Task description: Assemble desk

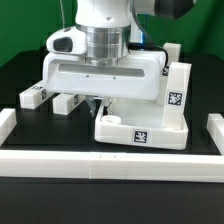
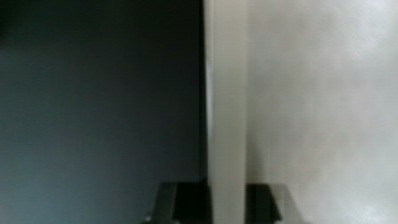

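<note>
**Item:** large white plastic tray-like desk panel [image 1: 140,130] with a raised rim and black-and-white square tags.

**Location:** we list it on the black tabletop [image 1: 110,195], directly below and against the hand [image 1: 97,106]. Its low tagged front lies on the camera side of the hand.

**Hand:** we record the two dark fingers [image 2: 183,205] drawn close together, pinching a thin white wall [image 2: 224,100] of the desk panel. In the wrist view that wall's edge runs straight out from between the fingertips. The panel's broad pale face lies to one side of it and dark tabletop to the other.

**Axis:** the panel's long axis runs across the exterior view, side to side of the hand and at right angles to the gripped wall. We judge that any lift or turn would hang the panel's weight off a narrow pinch, so it may swing.

**Loose stock:** small white rectangular leg blocks, one [image 1: 32,96] and another [image 1: 66,103], lie beside the hand toward the exterior view's left.
</note>
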Robot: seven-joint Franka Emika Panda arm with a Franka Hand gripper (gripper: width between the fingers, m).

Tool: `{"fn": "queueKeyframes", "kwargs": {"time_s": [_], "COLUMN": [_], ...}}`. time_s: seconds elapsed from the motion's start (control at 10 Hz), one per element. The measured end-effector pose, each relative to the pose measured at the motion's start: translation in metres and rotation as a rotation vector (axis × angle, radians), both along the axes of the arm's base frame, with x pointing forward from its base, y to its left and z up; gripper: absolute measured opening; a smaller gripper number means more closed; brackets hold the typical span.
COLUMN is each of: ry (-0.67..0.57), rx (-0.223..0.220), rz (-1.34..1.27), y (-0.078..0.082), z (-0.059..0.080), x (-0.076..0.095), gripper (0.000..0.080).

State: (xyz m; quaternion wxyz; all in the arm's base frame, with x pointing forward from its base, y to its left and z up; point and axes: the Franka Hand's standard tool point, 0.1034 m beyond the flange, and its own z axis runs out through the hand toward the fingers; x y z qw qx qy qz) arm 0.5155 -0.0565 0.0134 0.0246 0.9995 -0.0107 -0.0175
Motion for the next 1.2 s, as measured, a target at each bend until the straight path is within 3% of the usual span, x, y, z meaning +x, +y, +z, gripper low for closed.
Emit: {"fn": "queueKeyframes", "kwargs": {"time_s": [0.5, 1.0, 1.2], "ry": [0.020, 0.005, 0.026], "rx": [-0.013, -0.061, -0.070], "rz": [0.304, 0.629, 0.788], "y": [-0.004, 0.017, 0.012], "z": [0.002, 0.008, 0.008], "x": [0.003, 0.037, 0.036], "gripper": [0.0061, 0.0061, 0.0061]}}
